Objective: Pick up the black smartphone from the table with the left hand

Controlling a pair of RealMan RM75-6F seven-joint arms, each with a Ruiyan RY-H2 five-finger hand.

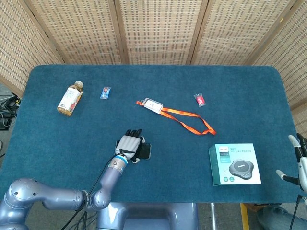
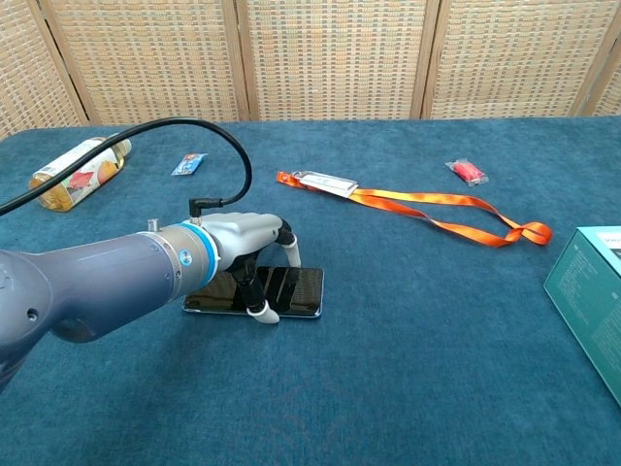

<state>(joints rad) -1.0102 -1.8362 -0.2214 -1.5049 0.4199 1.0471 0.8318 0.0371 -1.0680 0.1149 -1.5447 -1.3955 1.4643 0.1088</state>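
The black smartphone (image 1: 146,151) (image 2: 297,291) lies flat on the blue table cloth near the front edge, left of centre. My left hand (image 1: 129,145) (image 2: 241,240) arches over its left half. The thumb presses the phone's near long edge and the fingers (image 2: 290,254) come down on its far edge, so the hand pinches it across its width. The hand hides much of the screen. My right hand (image 1: 299,162) hangs off the table's right edge in the head view, fingers apart and holding nothing.
A drink bottle (image 1: 70,97) (image 2: 74,175) lies at the far left, with a blue sachet (image 1: 105,92) beside it. An orange lanyard with a badge (image 1: 183,117) (image 2: 427,204) crosses the middle. A red sachet (image 1: 200,99) and a teal speaker box (image 1: 235,164) sit on the right.
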